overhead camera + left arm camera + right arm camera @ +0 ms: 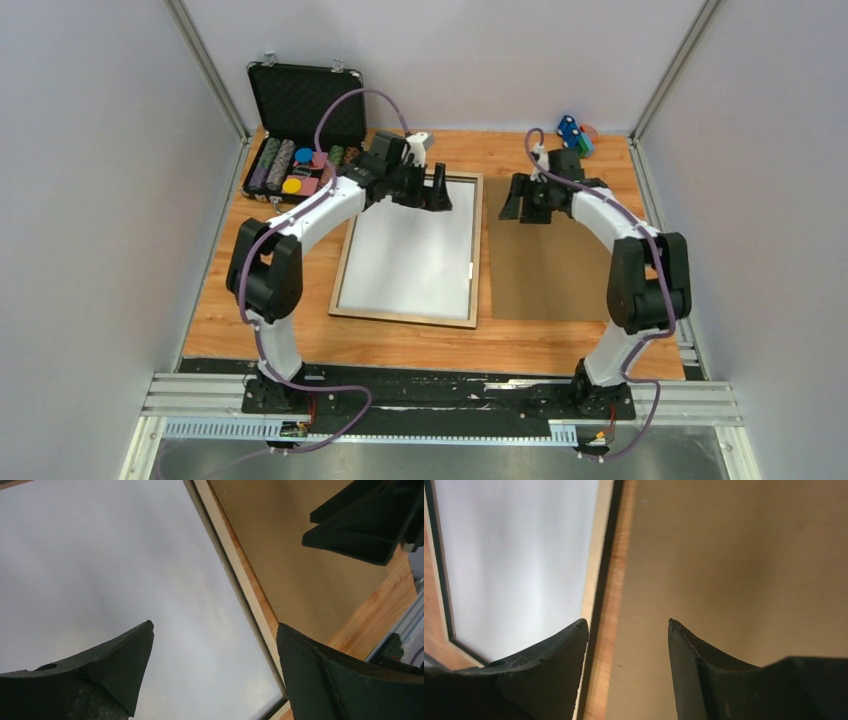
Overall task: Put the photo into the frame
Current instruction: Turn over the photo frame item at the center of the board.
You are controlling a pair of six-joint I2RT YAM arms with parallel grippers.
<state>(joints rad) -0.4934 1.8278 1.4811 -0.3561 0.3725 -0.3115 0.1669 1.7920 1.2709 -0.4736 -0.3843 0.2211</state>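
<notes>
The frame (400, 316) lies flat on the table, its pale wood rim (235, 575) around a plain white surface (410, 255). The photo's printed side shows in no view, and I cannot tell whether this white surface is its back. My left gripper (437, 195) hangs open over the frame's far right corner, its jaws wide apart (215, 625) with nothing between them. My right gripper (515, 205) stands open above the far left edge of the brown backing board (545, 270). Its jaws (627, 621) straddle that edge, with the frame's rim (601, 540) just to their left, and hold nothing.
An open black chip case (300, 130) with coloured chips stands at the back left. Small coloured toys (575, 133) sit at the back right corner. A narrow strip of wooden table (616, 580) separates frame and board. Grey walls close in both sides.
</notes>
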